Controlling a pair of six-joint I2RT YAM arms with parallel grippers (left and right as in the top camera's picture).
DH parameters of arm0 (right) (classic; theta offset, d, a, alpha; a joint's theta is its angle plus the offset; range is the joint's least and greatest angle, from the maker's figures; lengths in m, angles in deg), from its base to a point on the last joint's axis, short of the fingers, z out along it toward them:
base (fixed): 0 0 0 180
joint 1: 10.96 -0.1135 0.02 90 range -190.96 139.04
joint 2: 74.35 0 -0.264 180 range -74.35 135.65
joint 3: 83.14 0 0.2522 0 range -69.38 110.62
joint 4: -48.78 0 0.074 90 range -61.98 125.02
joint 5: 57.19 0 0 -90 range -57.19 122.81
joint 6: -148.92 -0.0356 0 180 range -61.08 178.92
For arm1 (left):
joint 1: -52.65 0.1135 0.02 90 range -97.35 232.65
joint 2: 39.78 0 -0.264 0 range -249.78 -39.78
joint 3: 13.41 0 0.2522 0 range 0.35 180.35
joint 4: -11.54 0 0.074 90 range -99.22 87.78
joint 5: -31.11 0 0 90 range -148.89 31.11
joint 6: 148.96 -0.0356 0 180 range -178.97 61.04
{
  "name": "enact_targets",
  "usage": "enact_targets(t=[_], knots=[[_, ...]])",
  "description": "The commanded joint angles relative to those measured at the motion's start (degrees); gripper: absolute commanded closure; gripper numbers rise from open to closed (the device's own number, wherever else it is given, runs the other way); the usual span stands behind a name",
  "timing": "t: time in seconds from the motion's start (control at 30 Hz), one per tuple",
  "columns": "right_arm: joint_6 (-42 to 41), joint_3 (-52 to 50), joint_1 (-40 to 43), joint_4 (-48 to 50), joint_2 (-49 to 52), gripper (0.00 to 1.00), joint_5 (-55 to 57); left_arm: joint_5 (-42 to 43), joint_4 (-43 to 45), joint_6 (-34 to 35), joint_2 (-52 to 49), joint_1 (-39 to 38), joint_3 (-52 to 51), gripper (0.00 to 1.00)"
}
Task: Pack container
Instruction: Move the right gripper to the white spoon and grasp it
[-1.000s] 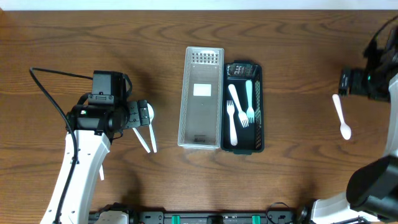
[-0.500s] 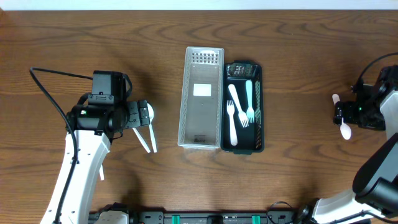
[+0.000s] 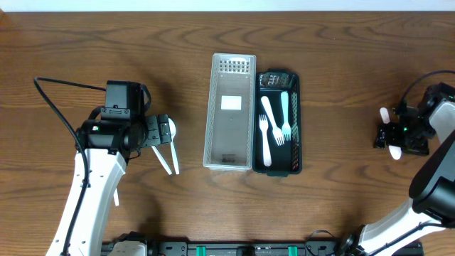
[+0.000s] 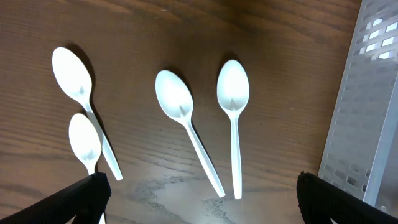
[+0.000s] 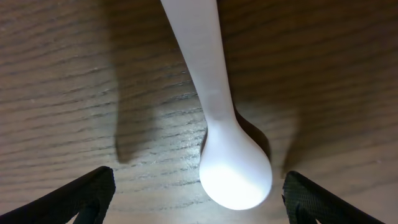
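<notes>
A black container at the table's middle holds white forks and a pale green one. A grey-white bin stands beside it on the left. Several white spoons lie on the table under my left gripper, which is open and holds nothing; in the overhead view it hovers over them. My right gripper is open, low over a single white spoon at the far right, its fingers either side of the bowl, not touching. That spoon is mostly hidden by the gripper in the overhead view.
The grey-white bin's perforated wall shows at the right of the left wrist view. The wood table stretches between the container and the right spoon.
My right arm has swung down and in over the single spoon, from behind it to directly above it, now covering most of it. The left arm has not moved.
</notes>
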Motion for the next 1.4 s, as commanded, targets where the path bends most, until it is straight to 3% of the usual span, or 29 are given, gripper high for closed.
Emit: enact_targets(t=[0.0, 0.47, 0.83, 1.37], knots=[[0.87, -0.35, 0.48, 0.33, 0.85, 0.11, -0.81, -0.20, -0.17, -0.07, -0.22, -0.09, 0.94, 0.02], [0.83, -0.52, 0.50, 0.28, 3.10, 0.14, -0.79, -0.20, -0.20, -0.07, -0.22, -0.09, 0.94, 0.02], [0.68, -0.52, 0.39, -0.55, 3.10, 0.44, -1.01, -0.20, -0.22, -0.07, -0.22, -0.09, 0.94, 0.02], [0.17, -0.50, 0.39, -0.28, 3.10, 0.75, -2.32, -0.20, -0.20, -0.07, -0.22, -0.09, 0.94, 0.02]])
